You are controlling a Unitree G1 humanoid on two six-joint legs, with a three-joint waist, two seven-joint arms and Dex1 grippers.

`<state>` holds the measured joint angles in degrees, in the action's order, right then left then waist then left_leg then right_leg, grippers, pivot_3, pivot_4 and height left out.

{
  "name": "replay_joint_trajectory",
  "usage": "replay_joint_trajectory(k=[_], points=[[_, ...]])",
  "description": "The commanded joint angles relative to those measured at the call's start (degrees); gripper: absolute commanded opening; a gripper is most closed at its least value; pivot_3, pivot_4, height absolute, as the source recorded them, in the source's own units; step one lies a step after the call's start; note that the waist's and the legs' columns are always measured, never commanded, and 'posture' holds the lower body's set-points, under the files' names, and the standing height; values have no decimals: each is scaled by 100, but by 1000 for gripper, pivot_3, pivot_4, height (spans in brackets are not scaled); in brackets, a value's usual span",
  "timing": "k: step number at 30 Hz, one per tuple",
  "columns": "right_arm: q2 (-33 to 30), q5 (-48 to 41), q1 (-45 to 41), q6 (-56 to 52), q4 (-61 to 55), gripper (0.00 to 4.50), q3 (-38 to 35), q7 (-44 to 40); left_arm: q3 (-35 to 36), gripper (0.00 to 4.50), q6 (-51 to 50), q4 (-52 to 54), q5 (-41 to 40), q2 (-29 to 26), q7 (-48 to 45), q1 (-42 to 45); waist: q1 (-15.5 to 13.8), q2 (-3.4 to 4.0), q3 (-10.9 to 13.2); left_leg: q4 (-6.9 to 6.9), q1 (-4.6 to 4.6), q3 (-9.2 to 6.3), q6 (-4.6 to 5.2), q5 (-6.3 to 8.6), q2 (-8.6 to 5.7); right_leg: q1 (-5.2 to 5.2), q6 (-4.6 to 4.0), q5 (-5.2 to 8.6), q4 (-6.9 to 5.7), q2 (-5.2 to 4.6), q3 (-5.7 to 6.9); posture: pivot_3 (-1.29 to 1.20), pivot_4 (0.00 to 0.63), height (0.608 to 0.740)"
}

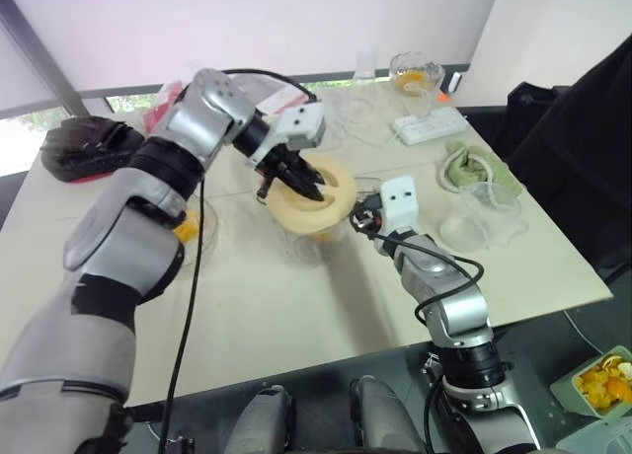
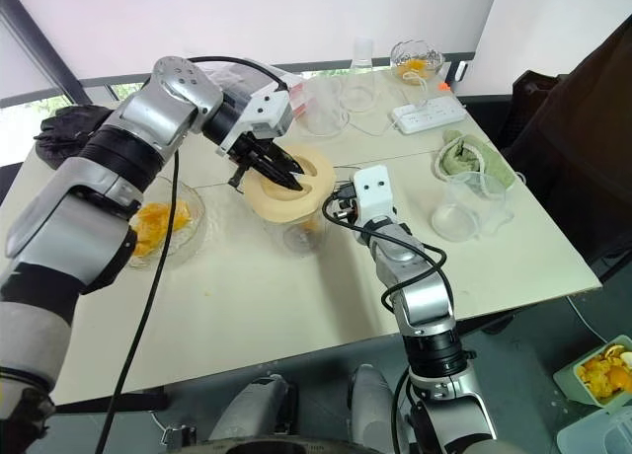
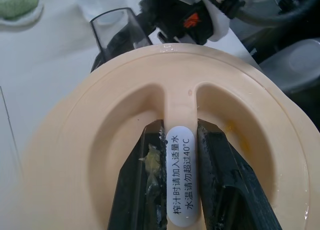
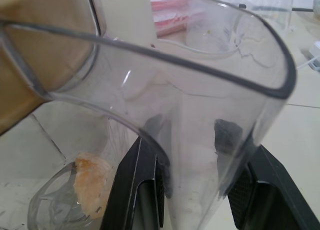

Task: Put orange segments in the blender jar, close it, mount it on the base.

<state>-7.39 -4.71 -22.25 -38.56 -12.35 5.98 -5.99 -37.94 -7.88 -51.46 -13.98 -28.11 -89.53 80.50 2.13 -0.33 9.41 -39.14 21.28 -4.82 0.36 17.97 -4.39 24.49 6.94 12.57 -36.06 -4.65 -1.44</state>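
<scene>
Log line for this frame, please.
step: closing jar | left jaws: shut on lid rib | right jaws: shut on jar | lid: on jar | orange segment: inside jar

The lid (image 3: 65,140) is seen to be smooth cream plastic with a soft sheen, and a glossy white label (image 3: 181,185) is stuck along its handle. The fingers (image 3: 225,190) of the left end effector (image 3: 180,132) are finished in matt black. The blender jar (image 4: 200,90) is clear, glossy plastic, and ribbed black pads (image 4: 245,190) are carried by the right end effector (image 4: 200,145). The bench (image 1: 286,296) is surfaced smooth and matt. The green cloth (image 1: 474,168) is looped and nubbly.
</scene>
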Motion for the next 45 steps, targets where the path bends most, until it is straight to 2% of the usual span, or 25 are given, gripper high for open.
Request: replay_joint_trajectory(k=[1, 3, 6, 8, 11, 17, 25, 26, 30, 38, 41, 45], points=[[15, 23, -136, 126, -187, 1001, -71, -22, 11, 249, -792, -64, 702, 131, 451, -505, -2, 11, -7, 0, 0, 0, 0, 0, 0, 0, 0, 0, 0, 0, 0, 0, 150, 740], [22, 26, -146, 126, -175, 1001, -71, -29, 223, 249, -1121, 51, 832, 179, 671, -549, -28, 19, -13, 0, -1, 0, 0, 0, 0, 0, 0, 0, 0, -1, 0, 0, 150, 740], [14, 28, -161, 146, -132, 1001, -71, -66, 696, 249, -2293, 333, 887, 336, 1487, -558, -121, 31, -23, -3, -5, 0, -1, -1, -2, -7, 0, 0, 0, -2, 0, 0, 150, 740], [28, 35, -179, 153, -100, 1001, -62, -81, 859, 249, -2895, 712, 914, 291, 1607, -639, -162, 32, -24, -7, -9, -4, -2, -1, -4, -15, 1, 0, 0, -3, 0, 0, 150, 740], [48, 39, -221, 175, -32, 1001, -38, -108, 986, 249, -3353, 1389, 974, 101, 1604, -871, -144, 33, -24, -8, -10, -6, -4, -2, -5, -17, 2, 0, -2, -3, 0, 0, 150, 740], [46, 54, -281, 271, 115, 1001, -3, -197, 1197, 249, -3505, 2211, 1005, -141, 1684, -1210, -97, 35, -25, 1, -8, -5, -11, -5, -2, -2, 1, 0, -4, -2, -5, 0, 150, 740], [48, 76, -378, 362, 278, 1001, 7, -294, 1518, 4292, -3439, 2810, 872, -318, 1735, -1369, -92, 35, -24, 4, -4, -4, -17, -8, 0, 6, 0, 0, -5, 0, -7, 0, 150, 740], [52, 78, -383, 368, 296, 1001, 9, -302, 1651, 4474, -3500, 2856, 792, -306, 1768, -1363, -93, 38, -25, 4, -4, -3, -17, -9, 0, 6, 0, 0, -4, -1, -7, 0, 150, 740], [60, 95, -365, 400, 333, 1001, 21, -362, 2108, 4474, -3747, 3101, 498, -306, 1827, -1296, -91, 35, -23, 4, 6, -3, -22, -11, 2, 17, -1, -1, -6, 2, -8, 0, 150, 740], [63, 113, -323, 430, 374, 1001, 25, -470, 4003, 4474, -4385, 3445, -506, -26, 3130, -1059, -4, 34, -18, 14, 31, 0, -54, -29, 1, 54, -1, -1, -8, -1, -12, 0, 150, 740], [62, 105, -312, 438, 383, 1001, 9, -495, 4729, 4474, -4167, 4184, -816, -51, 3591, -1841, 48, 40, -21, 18, 37, 0, -60, -32, 1, 61, -1, -1, -9, -3, -14, 0, 150, 740], [32, 75, -317, 468, 416, 1001, -56, -540, 5279, 4474, -3494, 5511, -895, 147, 4296, -3381, 51, 44, -23, 47, 25, 9, -77, -39, -1, 78, -3, -2, -9, -1, -44, 0, 150, 740]])
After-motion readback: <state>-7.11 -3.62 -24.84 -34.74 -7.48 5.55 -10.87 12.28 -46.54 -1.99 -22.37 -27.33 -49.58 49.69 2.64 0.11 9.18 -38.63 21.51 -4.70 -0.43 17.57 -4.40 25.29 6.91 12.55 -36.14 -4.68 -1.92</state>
